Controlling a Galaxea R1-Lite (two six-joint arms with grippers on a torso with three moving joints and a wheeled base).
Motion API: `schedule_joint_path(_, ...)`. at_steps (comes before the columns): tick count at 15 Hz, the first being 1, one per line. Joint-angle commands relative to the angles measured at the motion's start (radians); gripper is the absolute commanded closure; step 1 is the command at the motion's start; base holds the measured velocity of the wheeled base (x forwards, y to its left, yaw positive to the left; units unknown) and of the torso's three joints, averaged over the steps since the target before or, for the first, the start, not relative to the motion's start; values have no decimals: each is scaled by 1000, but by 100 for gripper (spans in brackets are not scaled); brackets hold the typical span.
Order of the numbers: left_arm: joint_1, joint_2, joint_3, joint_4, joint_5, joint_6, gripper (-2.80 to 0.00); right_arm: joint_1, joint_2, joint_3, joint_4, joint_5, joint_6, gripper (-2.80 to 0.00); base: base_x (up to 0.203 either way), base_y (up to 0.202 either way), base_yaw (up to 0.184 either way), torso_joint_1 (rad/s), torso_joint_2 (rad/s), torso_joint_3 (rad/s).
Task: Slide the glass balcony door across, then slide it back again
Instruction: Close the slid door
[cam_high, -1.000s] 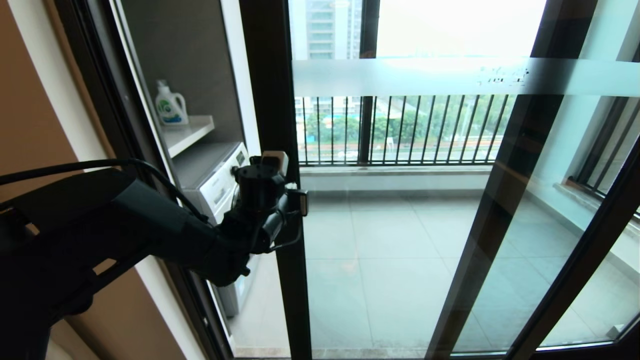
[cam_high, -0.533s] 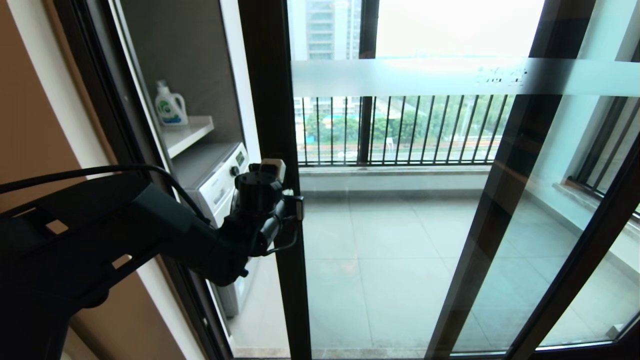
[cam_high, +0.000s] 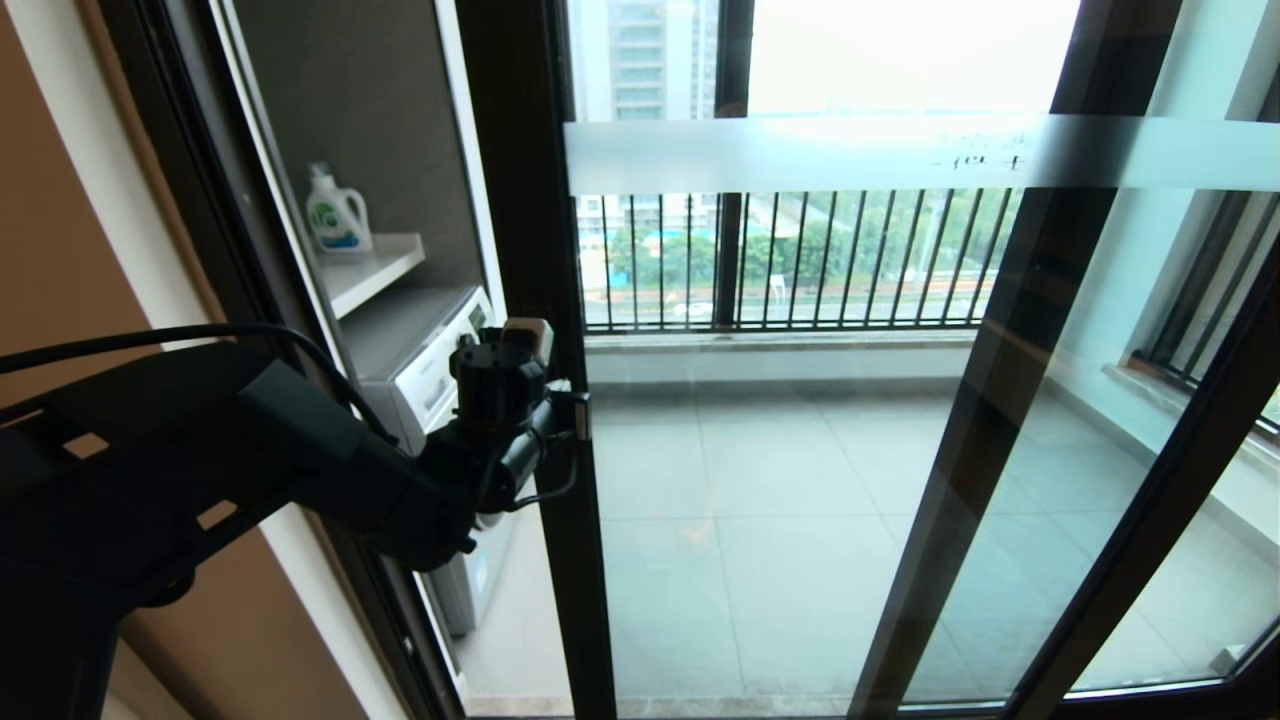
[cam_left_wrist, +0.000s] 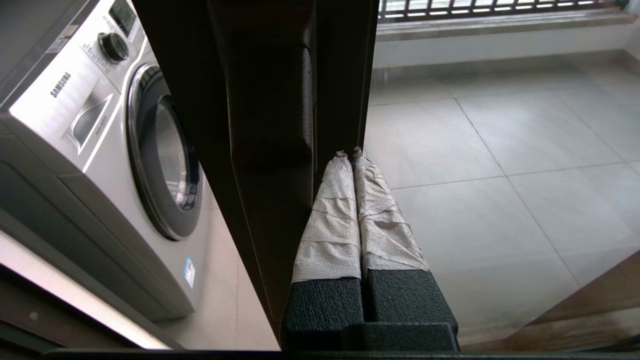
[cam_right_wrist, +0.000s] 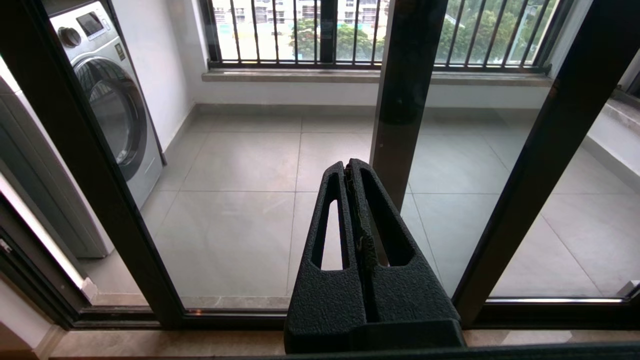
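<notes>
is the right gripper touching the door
No, the shut right gripper hangs in the air, apart from the glass balcony door.

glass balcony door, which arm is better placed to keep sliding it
Left. The left gripper, shut, has its fingertips against the glass balcony door stile. The right gripper is shut and off the door.

A white plastic detergent bottle (cam_high: 337, 211) stands on a white shelf (cam_high: 375, 268) at upper left. Below it — a silver front-loading washing machine (cam_high: 430, 360). Black vertical railing bars (cam_high: 790, 258) cross the upper centre.
</notes>
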Motion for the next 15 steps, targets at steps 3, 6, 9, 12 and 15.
schedule_joint_path(3, 32, -11, 41, -39, 10, -1, 0, 0, 1, 12, -1, 0, -1, 0, 0, 0, 0, 0, 0, 0)
schedule_joint_path(6, 57, -33, 76, -44, 9, -6, 0, 0, 1, 12, -1, 0, -1, 0, 0, 0, 0, 0, 0, 0)
schedule_joint_path(9, 89, -56, 127, -46, 7, -9, 0, 0, 1, 12, -1, 0, -1, 0, 0, 0, 0, 0, 0, 0)
schedule_joint_path(12, 127, -91, 180, -47, 2, -26, 0, 0, 1, 12, -1, 0, -1, 0, 0, 0, 0, 0, 0, 0)
schedule_joint_path(15, 168, -111, 187, -46, -5, -41, 0, 0, 1, 12, -1, 0, -1, 0, 0, 0, 0, 0, 0, 0)
